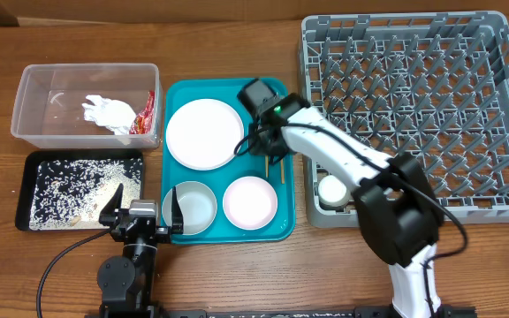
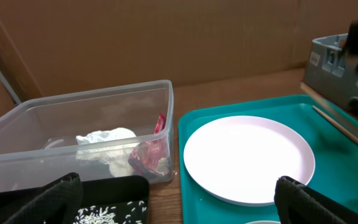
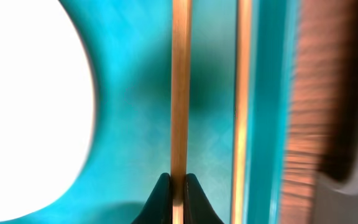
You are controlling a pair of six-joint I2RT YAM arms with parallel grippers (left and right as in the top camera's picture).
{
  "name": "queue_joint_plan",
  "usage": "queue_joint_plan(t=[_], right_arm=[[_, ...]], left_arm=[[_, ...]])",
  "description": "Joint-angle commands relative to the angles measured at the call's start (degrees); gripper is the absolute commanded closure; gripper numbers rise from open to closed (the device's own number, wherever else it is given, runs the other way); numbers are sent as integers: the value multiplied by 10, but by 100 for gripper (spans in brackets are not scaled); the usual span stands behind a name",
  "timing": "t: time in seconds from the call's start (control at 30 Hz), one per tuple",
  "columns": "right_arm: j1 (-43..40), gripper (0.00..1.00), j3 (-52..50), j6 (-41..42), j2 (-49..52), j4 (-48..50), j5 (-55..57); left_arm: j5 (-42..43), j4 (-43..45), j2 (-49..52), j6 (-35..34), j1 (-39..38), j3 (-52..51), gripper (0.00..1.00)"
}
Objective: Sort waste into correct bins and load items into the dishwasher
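with the right gripper (image 3: 178, 186) pinched nearly shut on one chopstick (image 3: 180, 93) by the right side of the teal tray (image 3: 210, 143), lift slow and straight, leave the other chopstick (image 3: 243, 93) just beside it alone, then carry over to the grey dish rack (image 1: 405, 25).

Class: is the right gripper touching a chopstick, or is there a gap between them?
Touching. The right wrist view shows the right gripper closed on one chopstick, pressing it from both sides with no gap.
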Motion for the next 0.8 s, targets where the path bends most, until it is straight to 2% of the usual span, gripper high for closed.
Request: queue_joint_plan(t=[0.0,0.1,0.13,0.33,0.6,0.63,0.67,0.77], right_arm=[[-29,96,45,-32,-104,-3,10],[-68,96,45,-101,-158,-12,10],[-90,96,45,-148,-166,-28,10],[-137,96,4,-327,-144,-47,-28],[-143,96,-35,-303,-109,-21,-14],[-143,89,-35,-289,-106,-20,-7],[-143,88,-35,-280,-106,-17,0],[-143,96,-34,-276,-107,-12,15]], left_arm=[[8,0,-6,11,2,-2,0],[8,0,-6,11,2,-2,0],[8,0,-6,11,2,-2,0],[8,0,-6,11,2,-2,0],[8,0,-6,11,2,-2,0],[8,0,-6,11,2,-2,0],[8,0,-6,11,2,-2,0],[8,0,-6,11,2,-2,0]])
